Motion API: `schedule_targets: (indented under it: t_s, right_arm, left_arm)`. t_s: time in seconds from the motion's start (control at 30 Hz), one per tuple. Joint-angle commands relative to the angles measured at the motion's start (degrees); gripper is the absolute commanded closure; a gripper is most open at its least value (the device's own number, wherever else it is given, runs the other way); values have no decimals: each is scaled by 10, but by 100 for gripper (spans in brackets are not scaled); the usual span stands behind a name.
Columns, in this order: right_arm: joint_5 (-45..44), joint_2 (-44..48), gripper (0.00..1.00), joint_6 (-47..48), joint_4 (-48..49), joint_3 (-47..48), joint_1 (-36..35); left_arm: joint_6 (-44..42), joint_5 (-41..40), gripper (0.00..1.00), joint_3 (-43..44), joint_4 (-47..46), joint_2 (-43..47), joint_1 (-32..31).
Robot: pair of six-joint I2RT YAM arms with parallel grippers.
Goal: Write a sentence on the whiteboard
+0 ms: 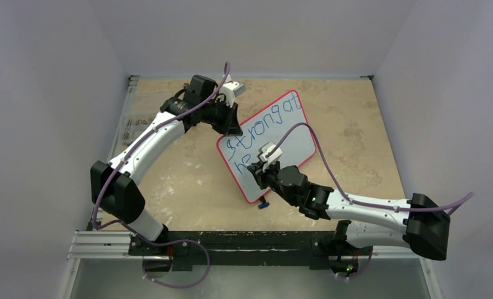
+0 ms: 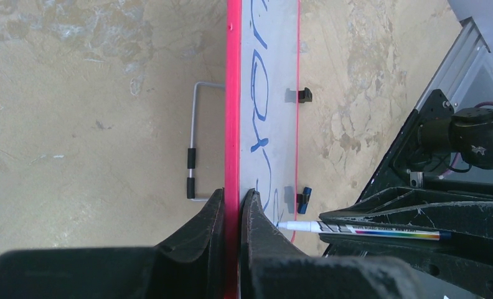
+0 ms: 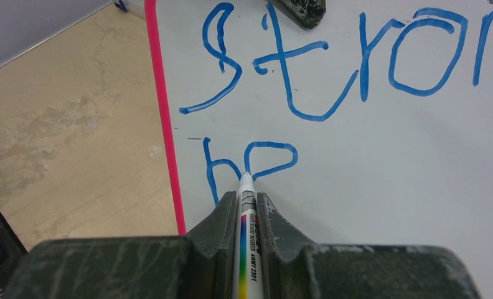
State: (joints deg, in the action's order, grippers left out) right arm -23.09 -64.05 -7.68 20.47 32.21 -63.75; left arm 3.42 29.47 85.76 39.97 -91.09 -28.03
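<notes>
The whiteboard (image 1: 297, 140) stands tilted at mid-table, red-framed. The sentence (image 1: 266, 128) in blue reads "strong at" with "he" below it. My left gripper (image 1: 231, 128) is shut on the board's upper left edge; in the left wrist view its jaws (image 2: 234, 194) pinch the red frame (image 2: 233, 93). My right gripper (image 1: 259, 169) is shut on a white marker (image 3: 249, 249). The marker tip touches the board (image 3: 387, 162) at the "e" of "he" (image 3: 256, 163). The marker also shows in the left wrist view (image 2: 356, 229).
A blue marker cap (image 1: 264, 204) lies by the board's lower corner, also seen in the left wrist view (image 2: 304, 200). A wire stand (image 2: 194, 143) sticks out behind the board. A metal rail (image 1: 127, 124) runs along the table's left edge. White walls enclose the table.
</notes>
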Motion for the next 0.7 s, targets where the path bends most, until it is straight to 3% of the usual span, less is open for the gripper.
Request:
schedule_targets:
  t_s: [0.0,0.67]
  right_arm:
    - [-19,-4,100,-24,-37,-15,2]
    - [-103,3,100,-37,-93,-12,5]
  left_arm:
    - [-52,-91,100,-12,68,-18,-9]
    - [-51,-90,100,-12,68,-16,-9]
